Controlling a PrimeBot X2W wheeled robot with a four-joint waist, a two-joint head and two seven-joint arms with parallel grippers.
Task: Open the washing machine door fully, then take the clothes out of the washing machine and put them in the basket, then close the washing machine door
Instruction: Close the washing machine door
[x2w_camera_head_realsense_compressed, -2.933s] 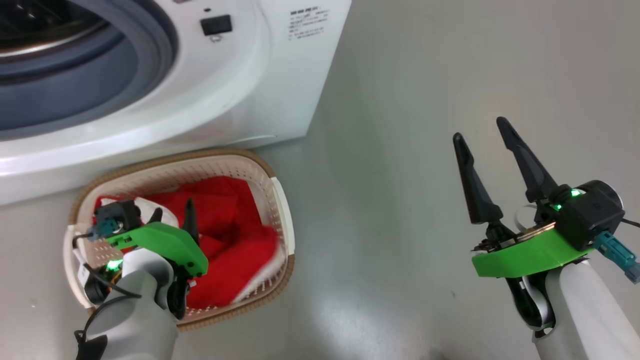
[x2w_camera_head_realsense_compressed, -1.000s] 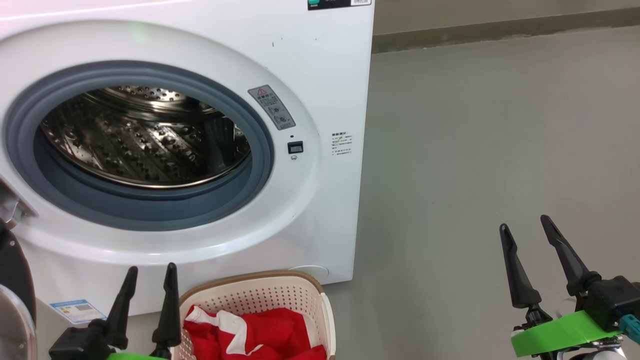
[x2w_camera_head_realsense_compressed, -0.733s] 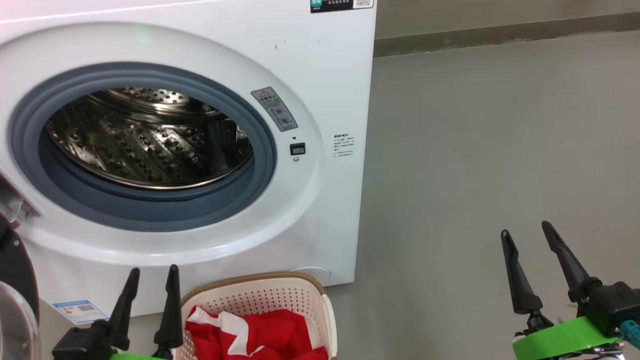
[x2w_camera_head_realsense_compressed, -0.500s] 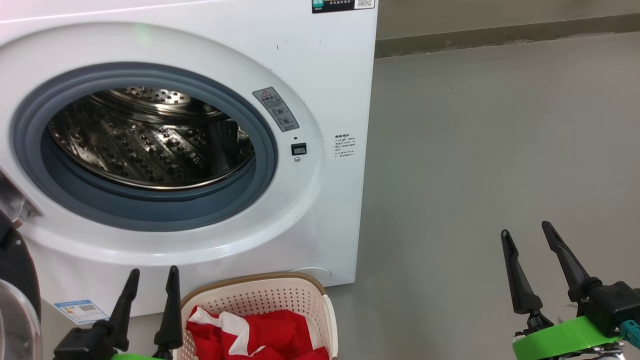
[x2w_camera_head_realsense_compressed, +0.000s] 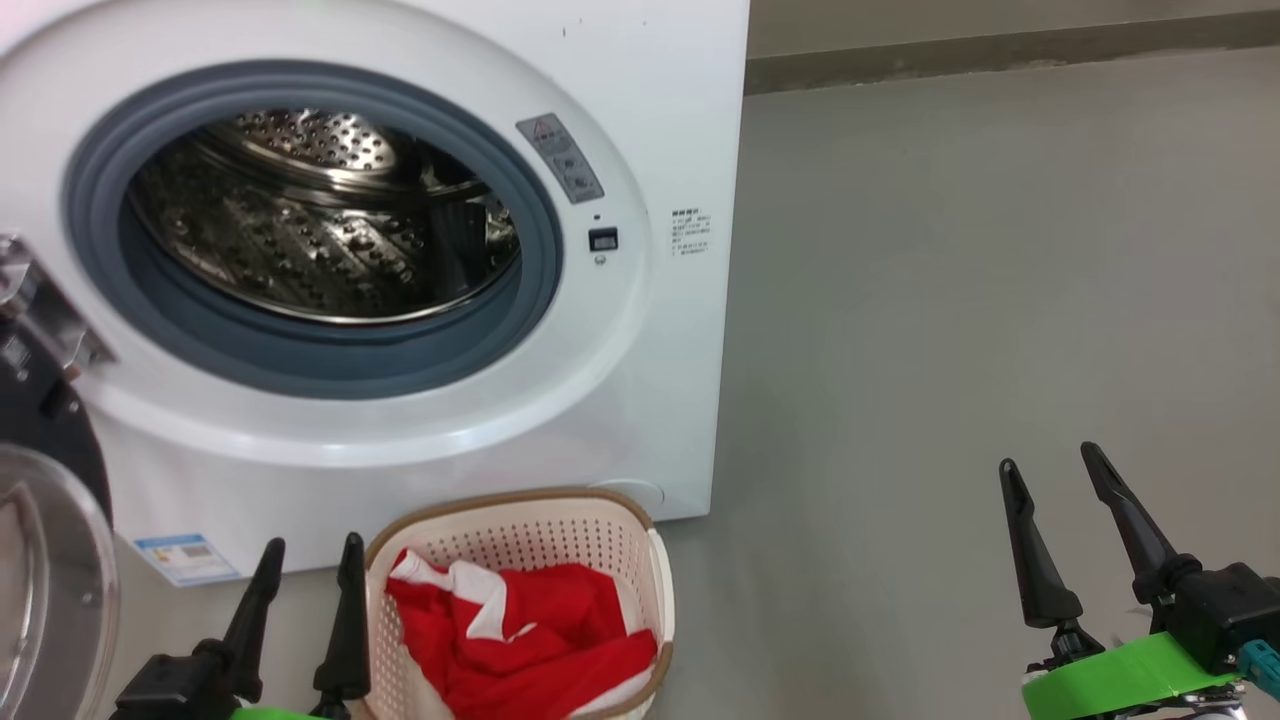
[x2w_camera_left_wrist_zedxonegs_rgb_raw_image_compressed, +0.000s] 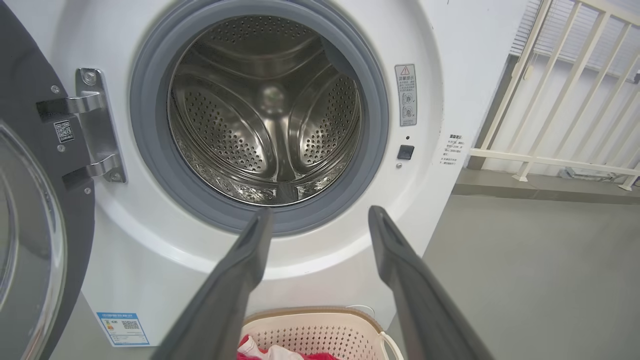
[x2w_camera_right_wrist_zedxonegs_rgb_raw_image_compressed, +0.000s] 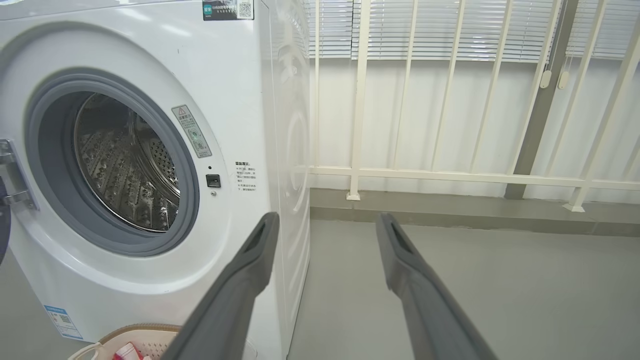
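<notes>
**Front-loader station: both grippers spread, load in basket**

Washing machine: washing machine door swung wide at the machine's hinge side, steel drum exposed. Basket on the floor against the machine's front foot, holding the red-and-white clothes. Left gripper low before the machine, just beside the basket, fingers upright and parted, gripping nothing. Right gripper off the machine's latch side over grey floor — fingers likewise parted, tilted slightly outward.

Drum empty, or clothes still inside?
Empty as far as shown: the washing machine drum shows bare steel, no fabric. The clothes lie in the basket.
</notes>
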